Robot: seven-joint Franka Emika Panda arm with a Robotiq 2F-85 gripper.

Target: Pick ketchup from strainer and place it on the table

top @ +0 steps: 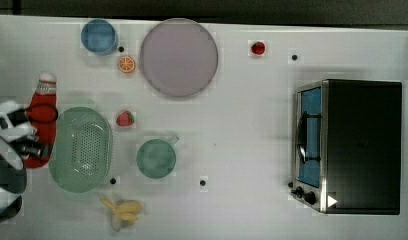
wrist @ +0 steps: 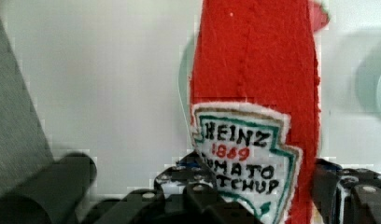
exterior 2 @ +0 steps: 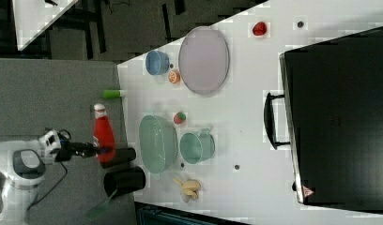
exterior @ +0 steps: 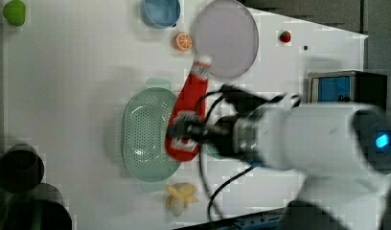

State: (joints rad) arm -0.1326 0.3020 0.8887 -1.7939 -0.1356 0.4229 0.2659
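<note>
Gripper (wrist: 254,196) clamps ketchup (wrist: 256,93) at label end, high above strainer (top: 82,149).

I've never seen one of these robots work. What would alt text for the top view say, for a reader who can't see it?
A robot gripper holds a red ketchup bottle at the top view's left, high above an empty pale green strainer. Spread over the white table are a lilac plate, a blue bowl, a teal cup, toy fruit, and a toaster oven on the right.

Probably lab: toy food (top: 125,118), robot arm (exterior: 323,139)
</note>
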